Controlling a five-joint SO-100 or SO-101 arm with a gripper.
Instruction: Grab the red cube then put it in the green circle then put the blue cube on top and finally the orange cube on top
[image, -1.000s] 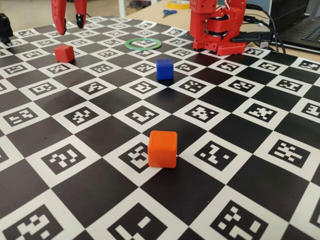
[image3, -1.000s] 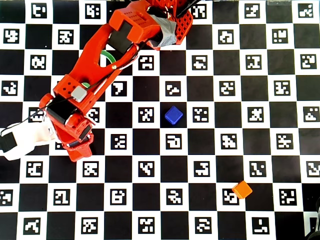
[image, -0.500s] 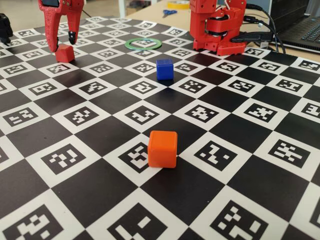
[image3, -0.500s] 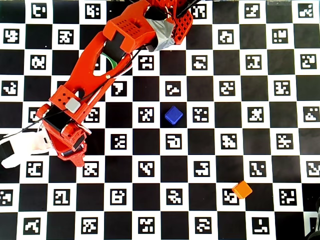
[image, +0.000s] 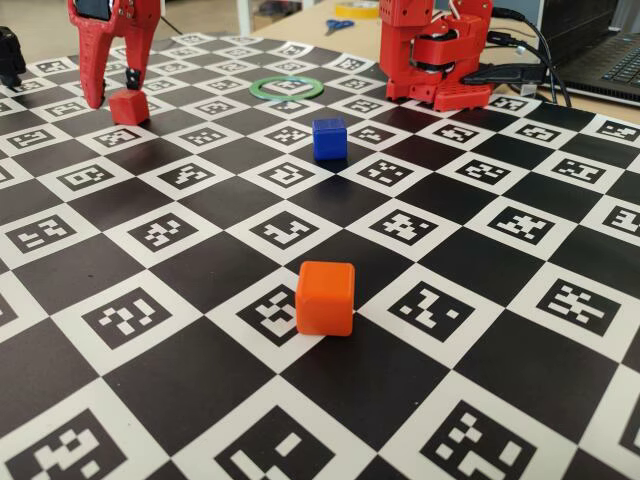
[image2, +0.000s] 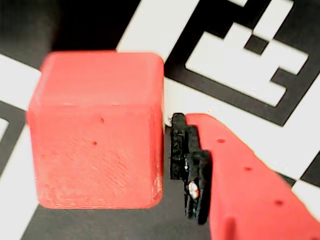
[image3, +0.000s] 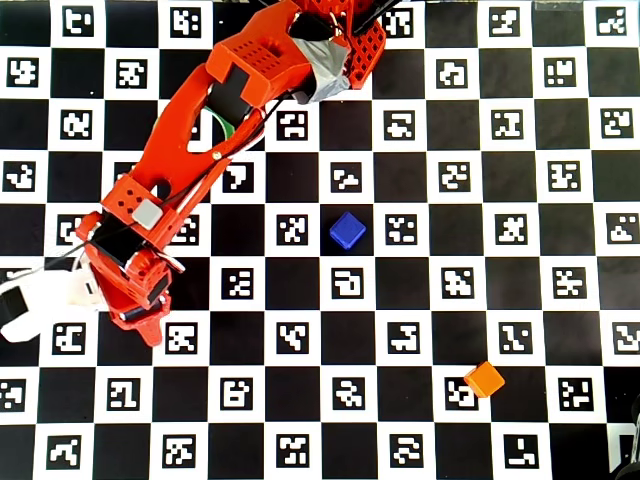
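Nearest the camera in the fixed view, the orange cube (image: 325, 298) sits alone on the checkered worktop (image: 480, 330), well short of the blue cube (image: 329, 138). Past the blue cube lies the green circle (image: 287, 88), with nothing in it. Left of the green circle and well apart from it stands the red cube (image: 129, 105), on the worktop, with the claw (image: 113, 88) lowered around it.

One risk is a skewed grip: in the wrist view the black-padded finger (image2: 190, 165) stands just beside the red cube's face, seemingly with a thin gap, and it sits toward the cube's edge. Should the claw close off-centre, the cube could twist or pop out. Another risk is lifting before the grip is firm.

Partly open, the claw straddles the cube with one finger on each side in the fixed view. Whether the far finger touches the cube, I cannot tell. Nothing is held yet.
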